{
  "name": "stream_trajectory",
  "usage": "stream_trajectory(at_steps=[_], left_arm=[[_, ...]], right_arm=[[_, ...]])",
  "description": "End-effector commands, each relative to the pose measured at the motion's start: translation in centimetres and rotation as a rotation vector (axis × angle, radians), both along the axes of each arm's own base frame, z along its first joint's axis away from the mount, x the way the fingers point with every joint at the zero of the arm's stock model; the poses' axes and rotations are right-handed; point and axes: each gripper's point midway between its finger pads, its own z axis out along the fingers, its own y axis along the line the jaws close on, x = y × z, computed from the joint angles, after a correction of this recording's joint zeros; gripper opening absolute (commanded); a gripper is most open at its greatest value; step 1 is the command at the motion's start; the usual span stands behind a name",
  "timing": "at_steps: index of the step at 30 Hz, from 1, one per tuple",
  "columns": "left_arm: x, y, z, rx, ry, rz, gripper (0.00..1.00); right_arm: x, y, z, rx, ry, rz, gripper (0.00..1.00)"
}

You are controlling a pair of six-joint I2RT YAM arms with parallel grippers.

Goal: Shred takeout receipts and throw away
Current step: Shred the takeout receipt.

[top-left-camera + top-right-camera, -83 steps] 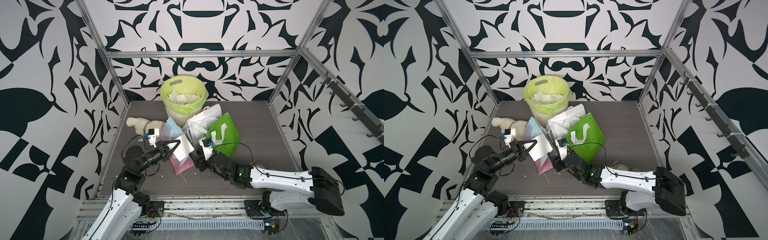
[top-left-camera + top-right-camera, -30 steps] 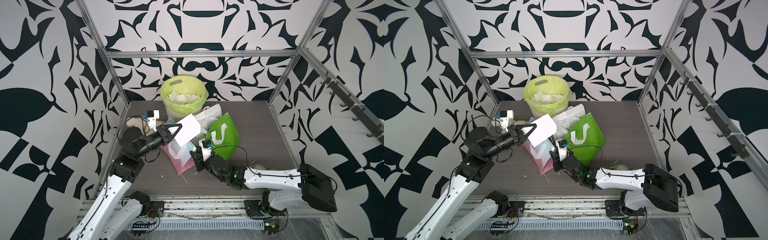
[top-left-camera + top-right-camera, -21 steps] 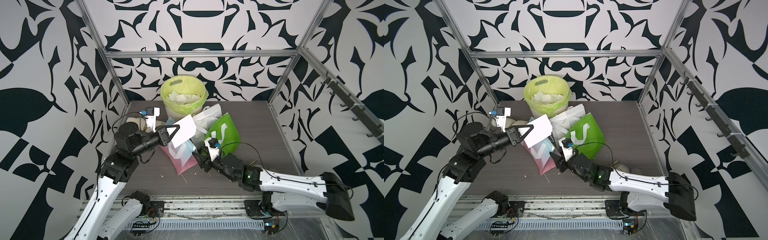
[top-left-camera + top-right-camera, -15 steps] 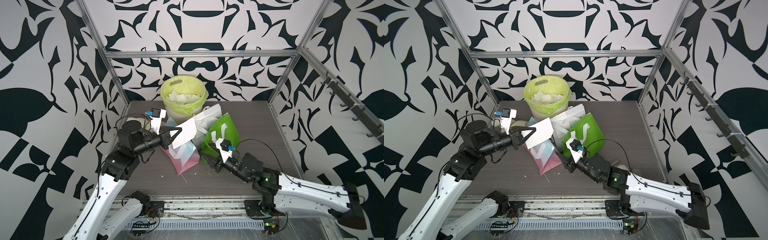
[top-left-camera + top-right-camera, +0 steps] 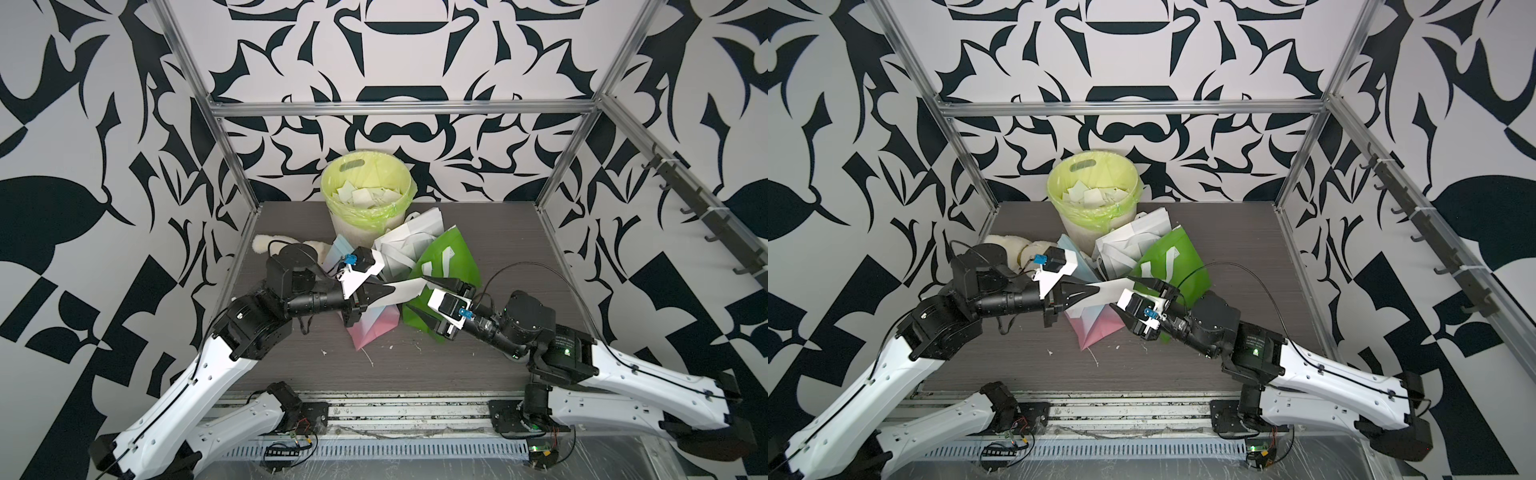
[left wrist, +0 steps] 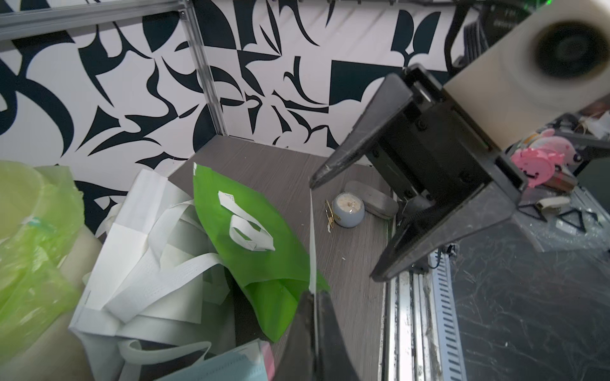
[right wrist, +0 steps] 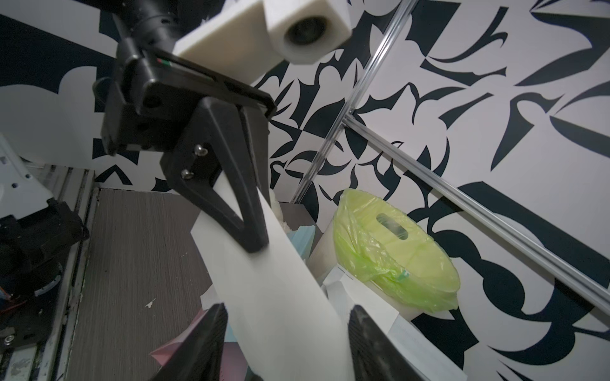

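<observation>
Top views: in both, centre frame, left claw [image 5: 376, 293] is clamped shut on the receipt [image 5: 401, 289], held above the pink bag [image 5: 451, 266].
Left wrist: receipt [image 6: 312, 237] shows edge-on, mid-frame.
Right wrist: right claw [image 7: 288, 313] gapes around the receipt's free end, gripping nothing.
Risk: a badly placed pinch could crumple the limp paper, and scraps could miss the bin [image 5: 357, 232], upper centre.
</observation>
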Motion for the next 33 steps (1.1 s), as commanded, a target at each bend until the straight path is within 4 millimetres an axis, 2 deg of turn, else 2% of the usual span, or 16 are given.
stream_trajectory(at_steps=[1,5,12,20,22,25,26,32,33], left_arm=[[0.2,0.2,-0.9,0.101,-0.109,-0.011,0.0],[0.0,-0.3,-1.2,0.125,-0.131,-0.03,0.0],[-1.0,-0.8,-1.2,0.134,-0.161,-0.071,0.0],[-1.6,-1.0,-0.9,0.136,-0.181,-0.089,0.0],[-1.7,-1.1,-1.1,0.141,-0.18,-0.092,0.0],[-1.5,-1.1,-1.2,0.147,-0.18,-0.083,0.0],[-1.5,-1.1,-1.2,0.148,-0.179,-0.081,0.0],[-1.1,-1.3,-0.5,0.105,-0.169,-0.049,0.0],[-1.2,-1.3,-0.4,0.094,-0.167,-0.049,0.06]], right_arm=[[-0.9,-0.2,1.4,-0.031,-0.089,0.046,0.56],[-0.5,-0.5,1.4,-0.056,-0.113,0.024,0.51],[0.4,0.0,0.8,-0.112,-0.129,-0.016,0.36],[0.6,0.4,0.4,-0.136,-0.122,-0.014,0.29],[0.6,0.3,0.4,-0.135,-0.119,-0.016,0.2],[0.6,0.2,0.5,-0.131,-0.115,-0.016,0.02],[0.6,0.2,0.4,-0.133,-0.115,-0.016,0.0],[1.1,-0.1,0.2,-0.134,-0.117,-0.054,0.0],[1.1,-0.2,0.3,-0.13,-0.116,-0.054,0.0]])
